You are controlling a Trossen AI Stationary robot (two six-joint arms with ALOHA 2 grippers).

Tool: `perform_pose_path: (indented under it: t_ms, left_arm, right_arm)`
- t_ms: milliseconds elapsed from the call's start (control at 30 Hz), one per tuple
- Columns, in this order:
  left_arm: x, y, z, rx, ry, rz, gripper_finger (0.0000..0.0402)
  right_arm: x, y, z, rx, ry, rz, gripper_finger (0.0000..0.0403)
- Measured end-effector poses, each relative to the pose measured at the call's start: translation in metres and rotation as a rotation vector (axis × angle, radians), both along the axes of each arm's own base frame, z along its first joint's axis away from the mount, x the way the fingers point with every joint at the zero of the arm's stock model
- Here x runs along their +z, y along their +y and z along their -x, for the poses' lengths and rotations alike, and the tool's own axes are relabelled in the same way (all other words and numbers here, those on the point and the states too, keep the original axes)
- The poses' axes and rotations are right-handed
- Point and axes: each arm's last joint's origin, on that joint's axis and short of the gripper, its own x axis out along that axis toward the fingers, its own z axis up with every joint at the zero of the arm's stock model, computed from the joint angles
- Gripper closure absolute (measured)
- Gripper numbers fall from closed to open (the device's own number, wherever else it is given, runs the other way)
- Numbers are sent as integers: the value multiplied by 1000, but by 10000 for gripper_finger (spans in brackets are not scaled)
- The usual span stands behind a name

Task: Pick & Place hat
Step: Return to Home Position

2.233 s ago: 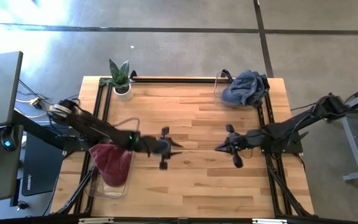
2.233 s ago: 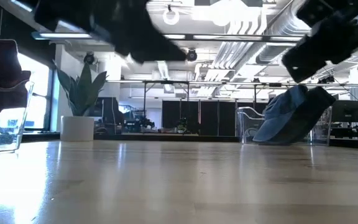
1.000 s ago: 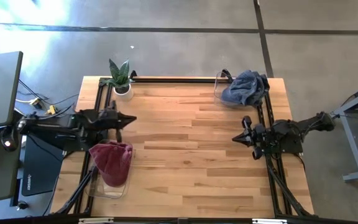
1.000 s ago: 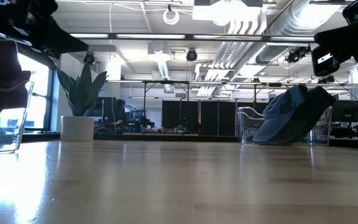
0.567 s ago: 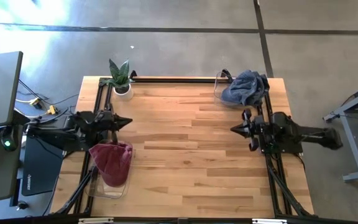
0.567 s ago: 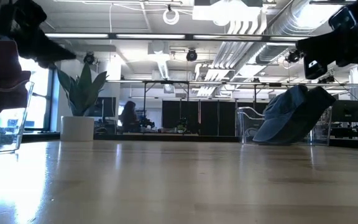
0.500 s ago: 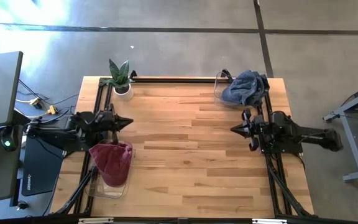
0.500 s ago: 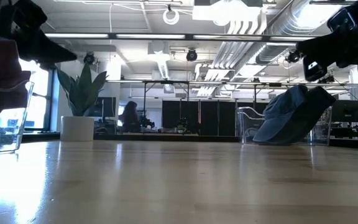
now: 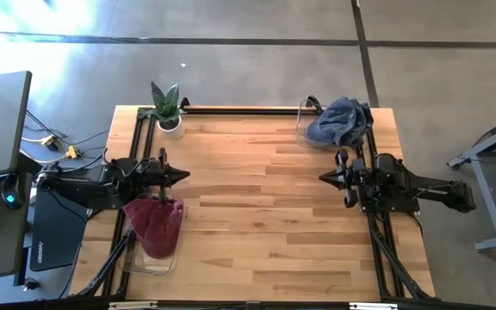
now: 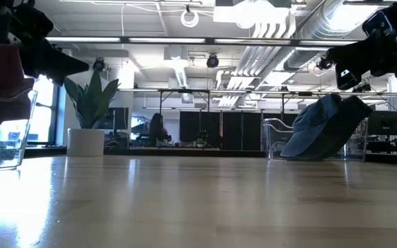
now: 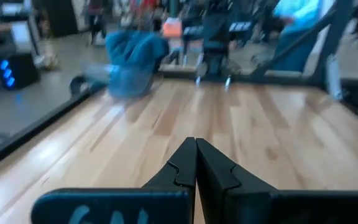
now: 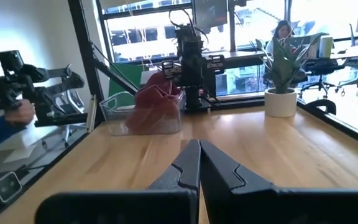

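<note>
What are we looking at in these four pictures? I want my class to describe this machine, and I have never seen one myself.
It is a robot with two dark arms working at a wooden table. One picture looks straight down on it, and one looks level across the tabletop. The other two come from cameras on each wrist, looking past that arm's own fingers. The left gripper and right gripper are both shut, hold nothing, and sit near the table's side edges. On the table are a potted plant, a clear bin holding a blue cap, and a second clear bin holding a dark red cap.
</note>
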Motion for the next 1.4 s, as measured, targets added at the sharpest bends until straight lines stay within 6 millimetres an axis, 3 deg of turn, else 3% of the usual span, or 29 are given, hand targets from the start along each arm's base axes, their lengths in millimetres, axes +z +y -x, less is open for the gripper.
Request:
perform_pose_path:
  t_ms: [133,367,533,867,1133,1400]
  left_arm:
    - [-4,-1,-4,-24,-99,-21,401]
    - [-9,-1,-8,-19,-67,-38,401]
    - [-9,-1,-8,-16,-69,-22,401]
    - [-9,0,-8,18,-74,-23,401]
    - [-9,0,-8,13,-75,-23,401]
    - [-9,0,-8,13,-75,-23,401]
  right_arm:
    - [0,0,0,-5,1,47,403]
    - [-1,-3,0,-95,6,74,403]
    - [-4,-8,0,-283,33,-74,403]
    - [-6,-5,-2,-163,63,-54,403]
    - [-6,-8,-1,-279,60,-39,403]
    - [-6,-8,-2,-272,57,-61,391]
